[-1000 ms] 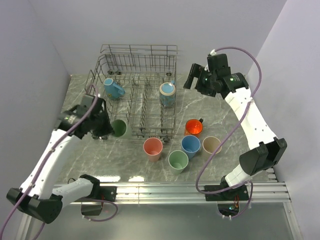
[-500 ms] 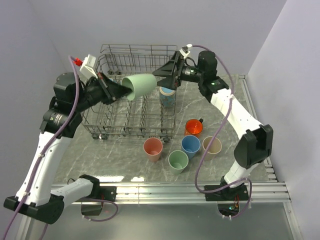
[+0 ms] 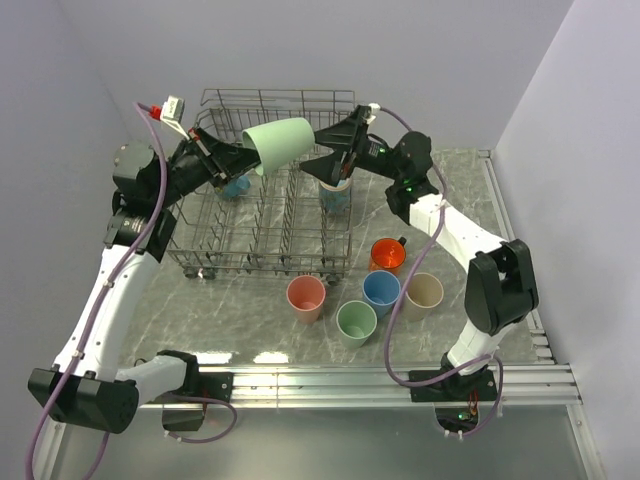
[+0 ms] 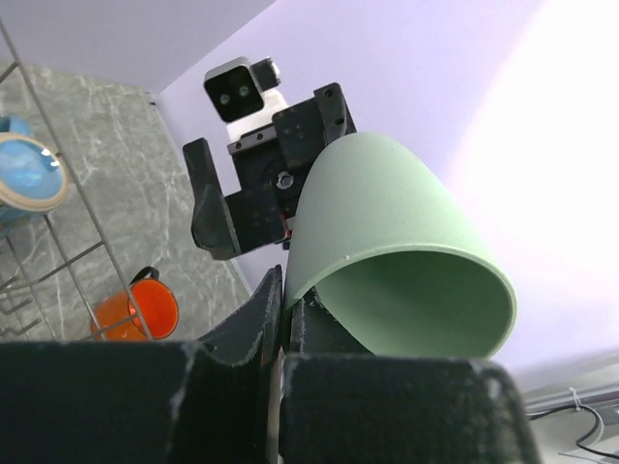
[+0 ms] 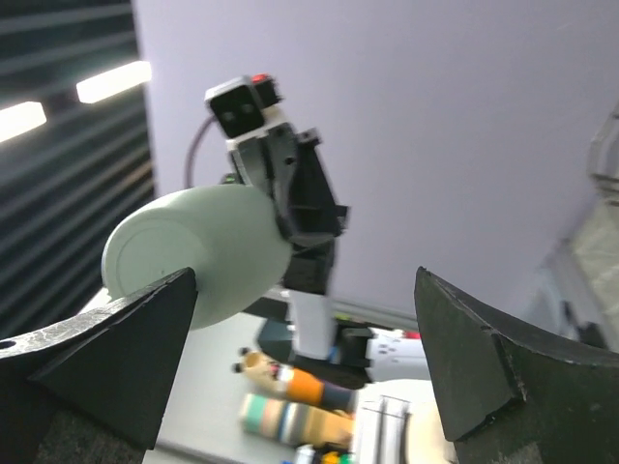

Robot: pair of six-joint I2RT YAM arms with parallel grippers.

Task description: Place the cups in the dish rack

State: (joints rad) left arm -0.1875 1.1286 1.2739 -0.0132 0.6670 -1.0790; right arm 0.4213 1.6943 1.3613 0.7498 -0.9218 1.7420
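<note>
My left gripper is shut on the rim of a pale green cup and holds it high above the grey wire dish rack, tilted on its side. The cup is right of centre in the left wrist view. My right gripper is open, its fingers just right of the cup's base; the cup shows between them in the right wrist view. Two blue mugs sit in the rack. Pink, green, blue, beige and orange cups stand on the table.
The marble table has purple walls at the back and both sides. The rack's tall wire back rises behind the held cup. A metal rail runs along the near edge.
My left gripper has lifted the green cup higher and slightly right. My right gripper has moved left and closer, its open fingers now beside the cup's base.
</note>
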